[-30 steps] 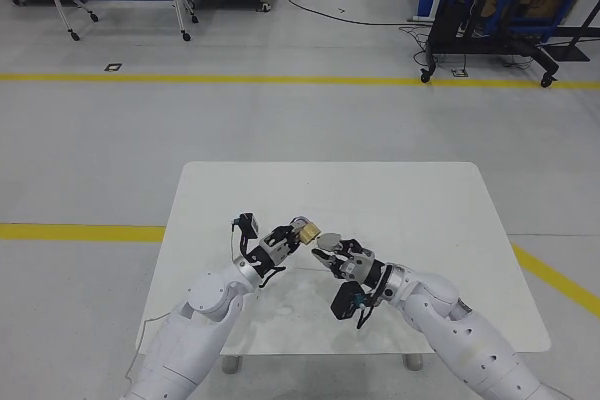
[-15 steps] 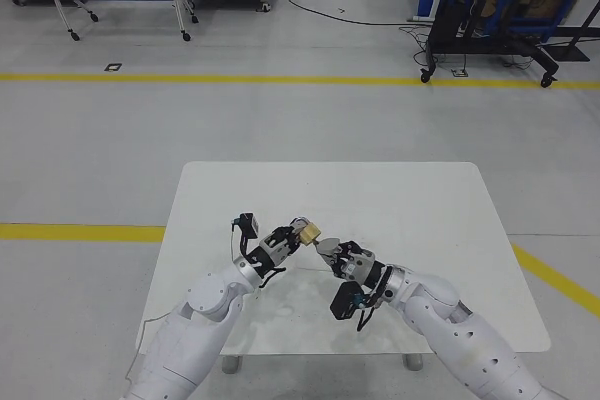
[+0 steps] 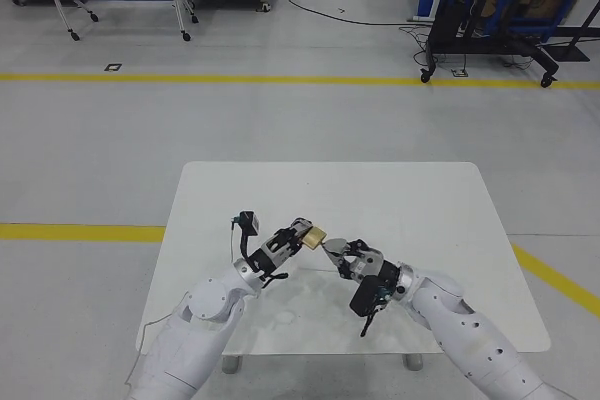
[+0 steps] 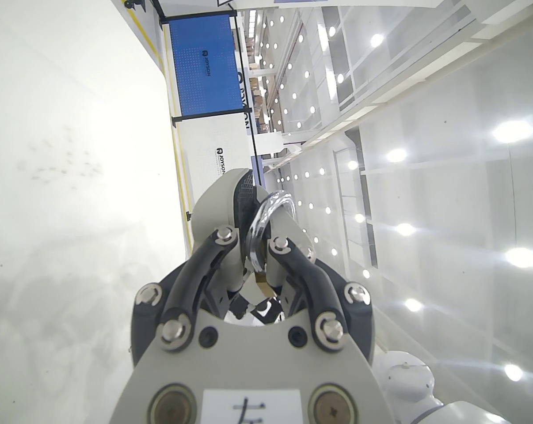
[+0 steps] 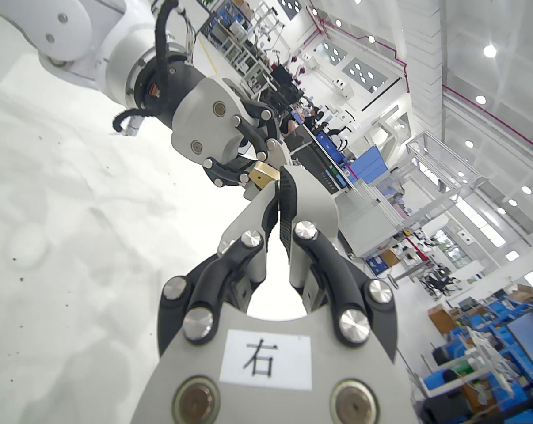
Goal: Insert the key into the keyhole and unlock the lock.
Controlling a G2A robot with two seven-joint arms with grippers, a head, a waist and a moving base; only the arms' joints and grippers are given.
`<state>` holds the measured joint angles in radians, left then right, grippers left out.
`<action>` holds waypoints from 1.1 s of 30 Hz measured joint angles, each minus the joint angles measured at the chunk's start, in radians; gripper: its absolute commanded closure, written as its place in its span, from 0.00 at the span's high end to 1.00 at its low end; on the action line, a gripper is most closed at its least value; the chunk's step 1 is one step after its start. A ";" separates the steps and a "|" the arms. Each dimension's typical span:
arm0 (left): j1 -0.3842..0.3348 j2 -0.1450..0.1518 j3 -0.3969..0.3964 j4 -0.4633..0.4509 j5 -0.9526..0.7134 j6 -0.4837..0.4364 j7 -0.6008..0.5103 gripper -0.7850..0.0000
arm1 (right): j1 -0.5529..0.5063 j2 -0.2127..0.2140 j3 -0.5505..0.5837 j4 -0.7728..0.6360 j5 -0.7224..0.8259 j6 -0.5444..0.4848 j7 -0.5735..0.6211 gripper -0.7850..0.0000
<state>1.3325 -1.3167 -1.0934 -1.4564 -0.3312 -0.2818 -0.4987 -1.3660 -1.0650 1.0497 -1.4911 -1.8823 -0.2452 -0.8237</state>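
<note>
anything between the right gripper's [image 5: 280, 187] jaws is hidden by the pads; they are pressed almost together, tips right at the lock [image 5: 261, 175]. the left gripper [image 4: 263, 213] has its jaws clamped on the lock above the white tabletop [image 3: 430, 200], brass end toward the right jaws, shackle away.

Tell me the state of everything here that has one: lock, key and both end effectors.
padlock, held aloft; shackle looks closed, so not yet unlocked.
key, pinched, tip at the padlock; insertion cannot be told.
left end effector, shut on the padlock.
right end effector, shut on the key.
</note>
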 measured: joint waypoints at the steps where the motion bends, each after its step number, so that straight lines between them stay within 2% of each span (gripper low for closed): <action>1: 0.002 0.000 0.000 -0.002 0.005 -0.009 0.000 0.00 | 0.007 -0.001 0.000 0.016 0.016 -0.015 -0.029 0.00; 3: 0.006 0.001 0.000 -0.003 0.009 -0.020 -0.001 0.00 | 0.021 -0.001 0.002 0.048 0.029 -0.029 -0.068 0.00; 10: 0.009 0.001 -0.001 -0.006 0.014 -0.034 -0.001 0.00 | 0.033 -0.002 -0.002 0.069 0.024 -0.046 -0.090 0.00; 12: 0.010 0.001 0.000 -0.007 0.023 -0.041 0.003 0.00 | 0.039 -0.001 -0.003 0.069 0.020 -0.064 -0.087 0.41; 13: 0.011 0.001 0.000 -0.007 0.027 -0.043 0.005 0.00 | 0.041 -0.001 -0.004 0.070 0.019 -0.067 -0.086 0.67; 14: 0.011 0.001 0.000 -0.008 0.033 -0.045 0.008 0.00 | 0.042 -0.001 -0.004 0.070 0.019 -0.069 -0.086 1.00; 24: 0.002 0.001 -0.004 -0.004 0.070 -0.023 0.040 0.00 | -0.016 0.019 0.058 0.028 -0.003 -0.054 -0.089 1.00; 27: -0.030 0.000 0.003 0.027 0.088 0.034 0.027 0.00 | -0.049 0.033 0.115 0.003 -0.007 -0.066 -0.109 1.00; 33: -0.128 -0.010 0.055 0.104 0.129 0.200 -0.018 0.00 | -0.048 0.034 0.114 0.003 -0.009 -0.066 -0.109 1.00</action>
<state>1.2043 -1.3269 -1.0380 -1.3523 -0.2020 -0.0814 -0.5169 -1.4145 -1.0311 1.1632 -1.4883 -1.8908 -0.3110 -0.9328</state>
